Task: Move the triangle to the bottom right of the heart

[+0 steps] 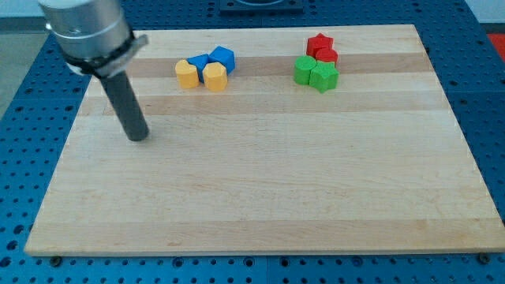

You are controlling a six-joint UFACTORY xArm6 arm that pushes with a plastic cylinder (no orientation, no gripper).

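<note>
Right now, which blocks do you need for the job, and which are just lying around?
Needed: my tip, blue triangle, yellow heart.
Lying about: blue cube, other yellow block, red star, other red block, green star, green block.

Robotics lab: blue perforated bench (24,158), wooden board (268,181).

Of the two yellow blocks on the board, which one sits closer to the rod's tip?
The left yellow block, at the left end of the yellow-and-blue cluster. My tip rests below and left of it; the other yellow block lies farther right.
</note>
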